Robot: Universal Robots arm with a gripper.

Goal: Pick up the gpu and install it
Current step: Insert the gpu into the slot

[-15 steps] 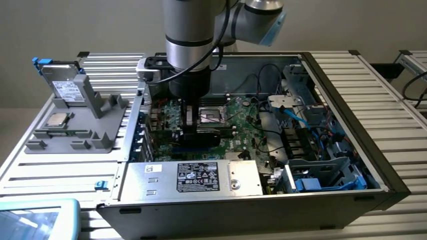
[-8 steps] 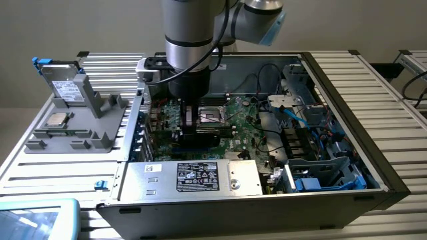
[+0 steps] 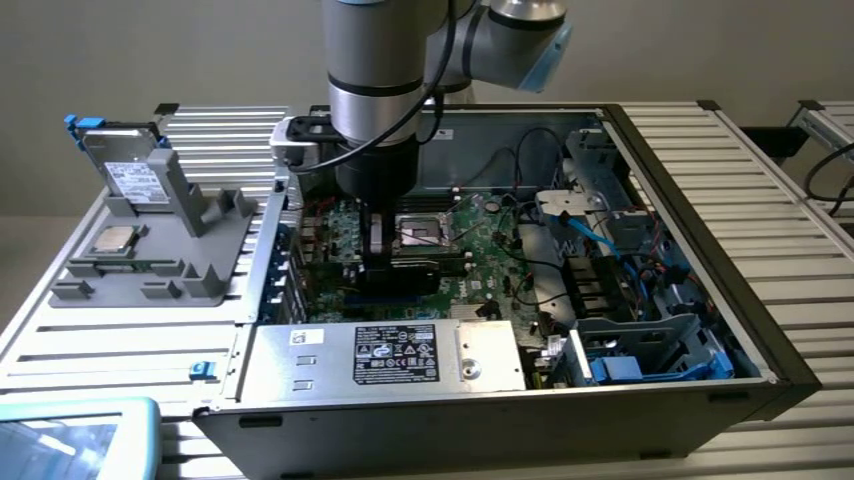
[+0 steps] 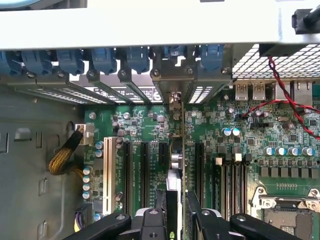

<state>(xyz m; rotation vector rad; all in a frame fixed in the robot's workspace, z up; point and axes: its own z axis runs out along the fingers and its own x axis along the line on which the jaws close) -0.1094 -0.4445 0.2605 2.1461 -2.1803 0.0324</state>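
The arm is reaching straight down into the open computer case (image 3: 694,130), and the gripper (image 3: 396,262) sits low over the motherboard (image 3: 487,240), just beside the CPU socket (image 3: 424,232) on the exterior view's left of it. From the wrist view you can see what it carries: the gpu (image 4: 176,172), held edge-on between the two black fingers (image 4: 159,212), which are pinched in on its thin body rather than spread. So the pick-up looks done; the card is off its rest and inside the case. It stands upright, lined up along the row of long black expansion slots (image 4: 143,170) on the motherboard, with its far end running toward the rear slot brackets (image 4: 172,75) and their blue clips (image 4: 137,57). Whether the card's edge is already down in a slot or just above it I cannot tell, as the card hides its own lower edge. My read is that the install is mid-way: the card is over or in the slot line, the grip is not let go, and seating and release are not shown as finished. Outside the case, on the grey holder (image 3: 174,235) well apart from the motherboard, the hard drive (image 3: 127,170) stands untouched.
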